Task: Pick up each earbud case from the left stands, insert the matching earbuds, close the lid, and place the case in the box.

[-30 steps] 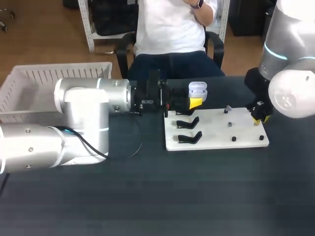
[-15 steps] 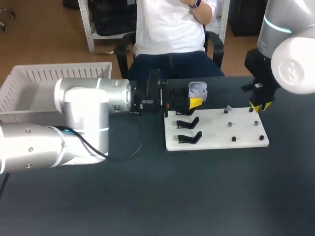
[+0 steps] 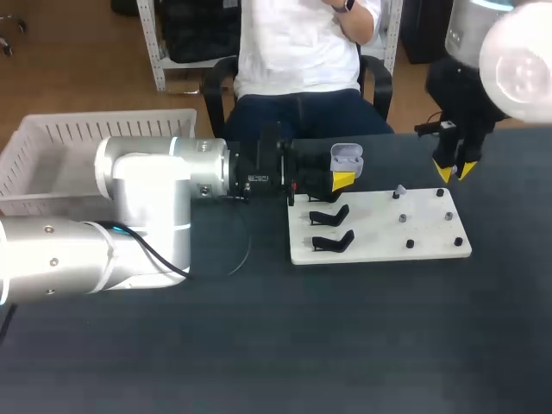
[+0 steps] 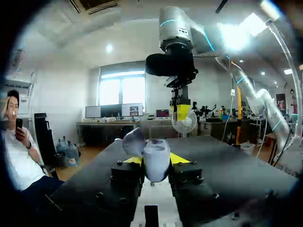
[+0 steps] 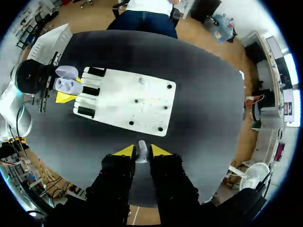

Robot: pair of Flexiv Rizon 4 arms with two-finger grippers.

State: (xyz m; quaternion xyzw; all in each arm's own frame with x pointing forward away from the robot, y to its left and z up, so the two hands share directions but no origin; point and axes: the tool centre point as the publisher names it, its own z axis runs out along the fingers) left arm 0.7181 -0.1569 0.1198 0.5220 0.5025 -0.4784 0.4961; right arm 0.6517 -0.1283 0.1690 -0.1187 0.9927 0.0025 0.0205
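**Head view.**
- The left arm (image 3: 129, 224) comes in from the left, lying low over the dark table (image 3: 259, 345).
- The left gripper (image 3: 342, 179) is clamped on the earbud case (image 3: 347, 158). The lid is up, and the case is held at the far left corner of the white board (image 3: 379, 252).
- Three black stands (image 3: 330, 216) sit on the board's left part.
- Small pegs (image 3: 403, 218) are dotted over its right part.
- The right gripper (image 3: 454, 170) hangs above the board's far right corner, tips down. Its load is too small to make out from here.
- A white basket (image 3: 86, 134) stands at the table's far left, behind the left arm.

**Left wrist view.**
- The earbud case (image 4: 156, 160) stands upright between the yellow fingers (image 4: 178, 158), pinched from both sides, with its lid swung open.
- The right gripper (image 4: 181, 112) hangs ahead of it and higher up.

**Right wrist view.**
- The right gripper (image 5: 142, 152) is nipped onto a small pale earbud (image 5: 141, 149), one yellow tip on each side.
- The white board (image 5: 128, 101) lies on the table ahead of the fingers.
- The earbud case (image 5: 66, 84) is at the board's stand end, in the left gripper (image 5: 60, 94).
- The white basket (image 5: 52, 40) is just beyond it.
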